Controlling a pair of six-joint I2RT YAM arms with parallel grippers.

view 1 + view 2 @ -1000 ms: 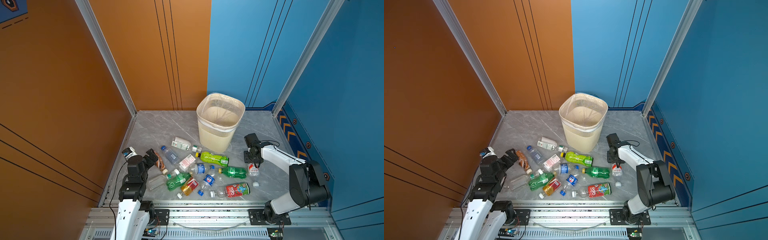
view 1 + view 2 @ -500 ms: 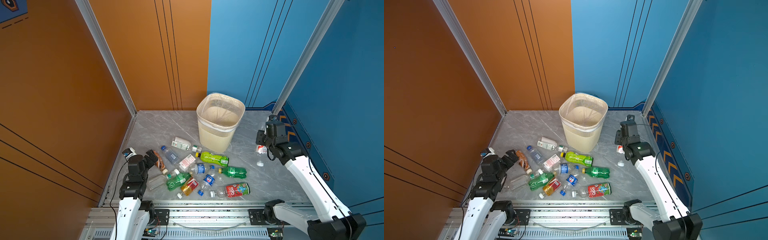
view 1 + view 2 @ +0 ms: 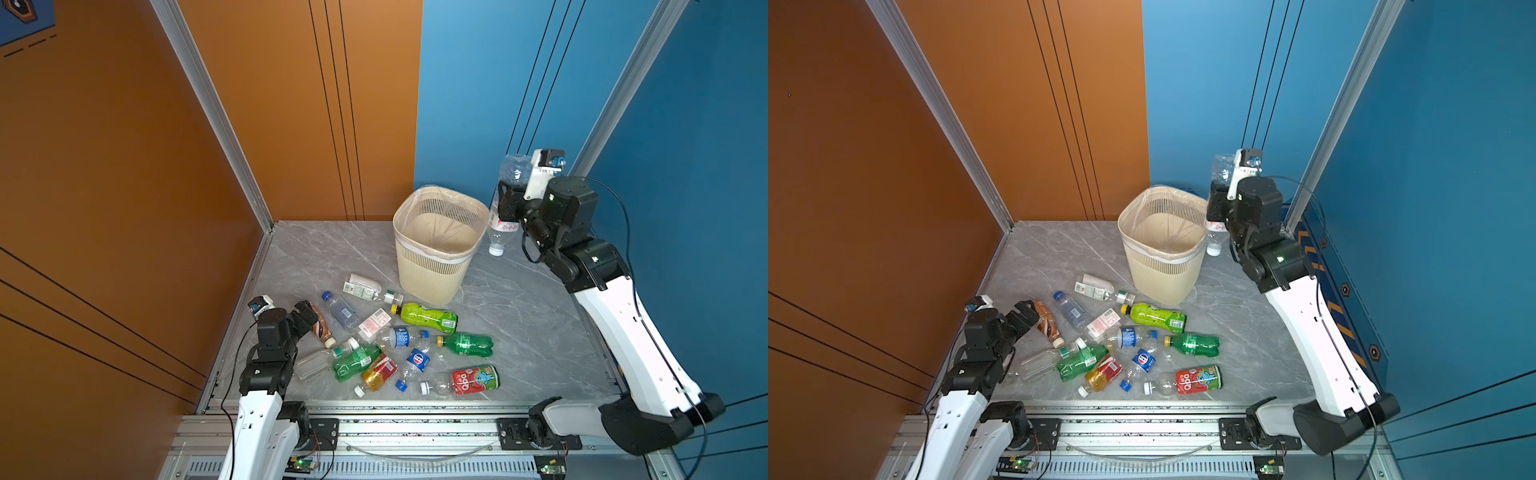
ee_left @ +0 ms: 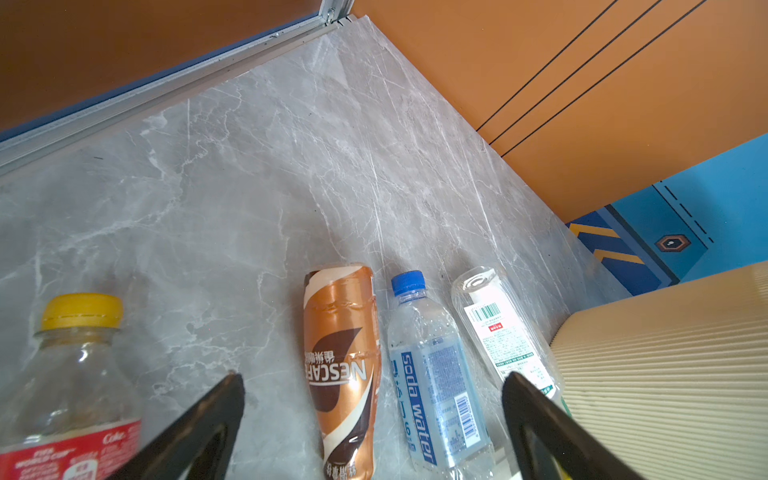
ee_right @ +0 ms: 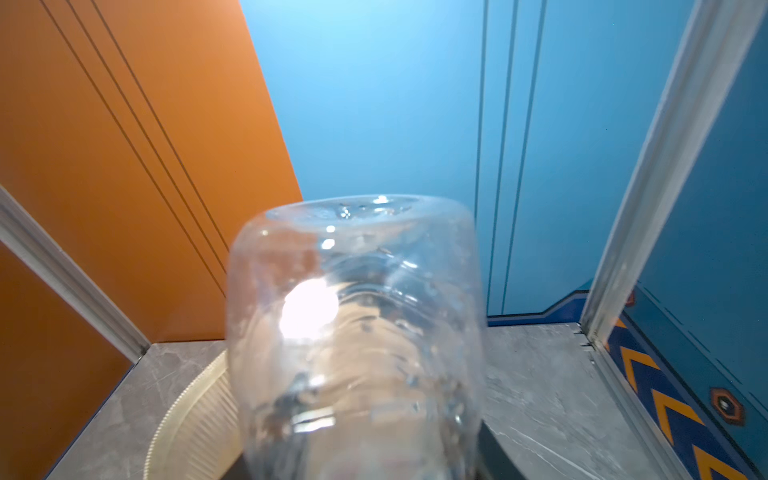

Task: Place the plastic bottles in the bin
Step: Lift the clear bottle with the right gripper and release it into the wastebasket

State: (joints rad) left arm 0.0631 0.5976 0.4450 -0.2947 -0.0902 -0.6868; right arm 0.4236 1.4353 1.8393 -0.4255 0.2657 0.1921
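The grey marble tabletop is spread beneath both grippers. On it the cream lattice bin is stood just beside and below the right gripper, with a thin liner folded over its rim; no bottle can be made out inside it. Between the bin and the left gripper, a loose scatter of plastic bottles is seen lying flat, so most of the task is judged to be undone. A clear bottle is clamped around its middle by the closed jaws of the right gripper and is held upside down, base uppermost and white cap hanging beneath the jaws. It is raised well above rim height, presumably so that the rim can be cleared. In both top views it is placed just outside the rim rather than over the opening, so a short move across is thought to be needed before it can be dropped in. The left gripper is poised low over the tabletop with its jaws spread wide and nothing grasped. In the left wrist view a bronze Nescafé bottle and a blue-capped soda water bottle are found between and just ahead of its fingertips, which suggests that one of them is being lined up for the next pick.
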